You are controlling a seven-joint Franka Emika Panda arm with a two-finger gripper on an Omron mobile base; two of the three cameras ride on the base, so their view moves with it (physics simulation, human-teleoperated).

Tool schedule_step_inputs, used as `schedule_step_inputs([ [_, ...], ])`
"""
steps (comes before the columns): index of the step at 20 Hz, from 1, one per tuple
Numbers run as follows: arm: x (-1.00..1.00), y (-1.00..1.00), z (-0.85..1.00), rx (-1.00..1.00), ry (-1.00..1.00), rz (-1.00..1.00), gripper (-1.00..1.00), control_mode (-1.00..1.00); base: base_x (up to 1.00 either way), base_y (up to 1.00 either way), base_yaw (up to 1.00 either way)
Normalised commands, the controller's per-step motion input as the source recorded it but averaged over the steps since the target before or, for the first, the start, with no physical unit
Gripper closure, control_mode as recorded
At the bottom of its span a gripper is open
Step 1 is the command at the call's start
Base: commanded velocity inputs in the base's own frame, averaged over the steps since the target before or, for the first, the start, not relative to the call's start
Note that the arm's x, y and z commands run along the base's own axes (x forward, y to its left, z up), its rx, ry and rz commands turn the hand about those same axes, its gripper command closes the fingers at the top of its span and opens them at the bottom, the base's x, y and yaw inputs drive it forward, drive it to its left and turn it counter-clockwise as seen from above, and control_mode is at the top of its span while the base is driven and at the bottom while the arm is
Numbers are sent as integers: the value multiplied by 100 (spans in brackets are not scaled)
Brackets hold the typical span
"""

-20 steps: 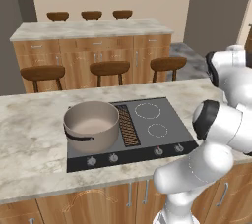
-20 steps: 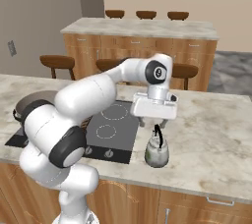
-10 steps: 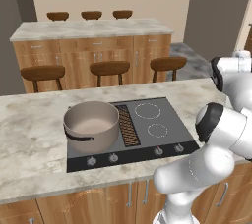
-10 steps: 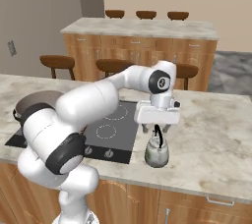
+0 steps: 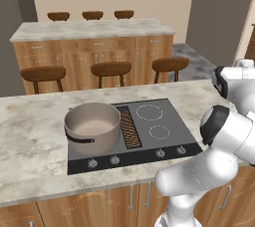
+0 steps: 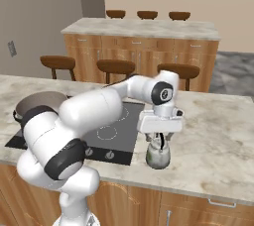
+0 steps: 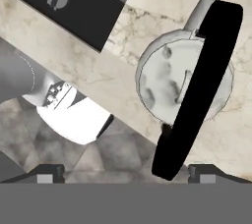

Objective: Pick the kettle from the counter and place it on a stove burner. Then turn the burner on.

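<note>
Hovering with spread gripper (image 6: 159,140) above kettle (image 6: 158,156) on counter (image 6: 218,136); next, centring over handle, then closing.

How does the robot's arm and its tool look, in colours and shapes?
The arm is glossy white, made of thick rounded segments with dark grey bands and caps at the joints. Its tool has a white boxy body and two small dark finger tips. No cables are visible, but a small emblem marks the dark cap near the wrist.
</note>
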Motion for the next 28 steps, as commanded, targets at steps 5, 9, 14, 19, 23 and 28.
schedule_step_inputs([
  [5,1,-24,-3,0,-7,0,-100,-100,0,0,0],
  [9,14,-8,-7,0,-5,0,-100,-100,0,0,0],
  [14,18,-2,-7,0,-5,-1,-100,-100,0,0,0],
  [19,17,0,-7,0,-5,-1,-100,-100,0,0,0],
  [23,4,0,-17,0,-1,0,100,-100,0,0,0],
  [28,0,0,-2,0,0,0,100,-100,0,0,0],
])
